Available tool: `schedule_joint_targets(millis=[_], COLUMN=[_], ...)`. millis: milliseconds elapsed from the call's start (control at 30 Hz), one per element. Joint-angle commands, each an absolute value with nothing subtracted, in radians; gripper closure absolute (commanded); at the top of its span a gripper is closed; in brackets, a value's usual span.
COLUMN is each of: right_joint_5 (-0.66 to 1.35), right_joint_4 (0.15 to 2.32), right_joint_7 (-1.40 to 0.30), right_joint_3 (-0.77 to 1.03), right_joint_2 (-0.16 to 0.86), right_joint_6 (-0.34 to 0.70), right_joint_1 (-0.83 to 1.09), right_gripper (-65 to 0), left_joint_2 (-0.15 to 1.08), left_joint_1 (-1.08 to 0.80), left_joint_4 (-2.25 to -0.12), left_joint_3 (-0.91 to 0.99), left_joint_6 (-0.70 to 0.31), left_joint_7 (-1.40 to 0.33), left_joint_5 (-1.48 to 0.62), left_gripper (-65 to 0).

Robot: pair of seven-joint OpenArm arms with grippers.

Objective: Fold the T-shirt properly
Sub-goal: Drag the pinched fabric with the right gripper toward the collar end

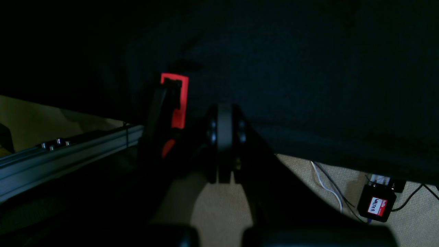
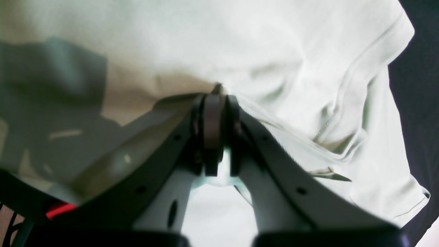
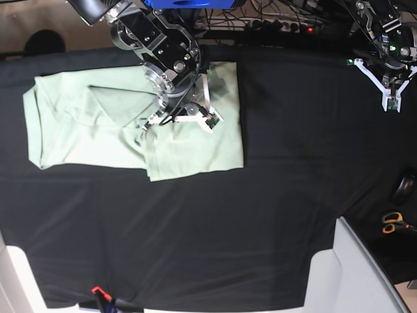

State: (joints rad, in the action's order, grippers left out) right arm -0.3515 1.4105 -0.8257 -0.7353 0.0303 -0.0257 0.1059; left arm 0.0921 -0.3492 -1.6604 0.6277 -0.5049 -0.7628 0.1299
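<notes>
Left wrist: "WALTER" tag (image 1: 377, 206), black box.

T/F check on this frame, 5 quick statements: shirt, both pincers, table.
1. The right pincer is shut on the T-shirt. True.
2. The left pincer also grips the shirt. False: it is shut on nothing, at the far edge of the black tablecloth, well apart from the shirt.
3. The shirt lies fully spread flat, unfolded. False: it is already partly folded, with layers overlapping near the right pincer.
4. Scissors with orange handles lie beyond the tablecloth's edge on the left arm's side. True.
5. The shirt is dark blue. False: it is pale mint green.
</notes>
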Motion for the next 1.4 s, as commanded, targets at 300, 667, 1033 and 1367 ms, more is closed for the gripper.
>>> schedule_joint_targets(millis=[300, 667, 1033, 1367], right_joint_5=[-0.364, -0.364, -0.364, -0.363], right_joint_4=[1.589, 1.595, 1.653, 1.675], right_joint_7=[-0.816, -0.811, -0.811, -0.811], right_joint_3=[-0.661, -0.555, -0.522, -0.435], right_joint_2=[0.022, 0.024, 0.027, 0.027], right_joint_6=[-0.038, -0.035, -0.035, -0.035], right_joint_1=[0.182, 0.255, 0.298, 0.377], right_gripper=[-0.1, -0.1, -0.1, -0.1], left_joint_2=[0.107, 0.107, 0.107, 0.107], left_joint_1=[-0.349, -0.348, -0.348, -0.348], left_joint_4=[-1.675, -1.675, -1.675, -1.675], left_joint_3=[0.636, 0.631, 0.634, 0.631], left_joint_6=[-0.499, -0.499, -0.499, -0.499], left_joint_7=[-0.753, -0.753, -0.753, -0.753], left_joint_5=[0.13, 0.13, 0.13, 0.13], left_gripper=[-0.2, -0.2, -0.3, -0.3])
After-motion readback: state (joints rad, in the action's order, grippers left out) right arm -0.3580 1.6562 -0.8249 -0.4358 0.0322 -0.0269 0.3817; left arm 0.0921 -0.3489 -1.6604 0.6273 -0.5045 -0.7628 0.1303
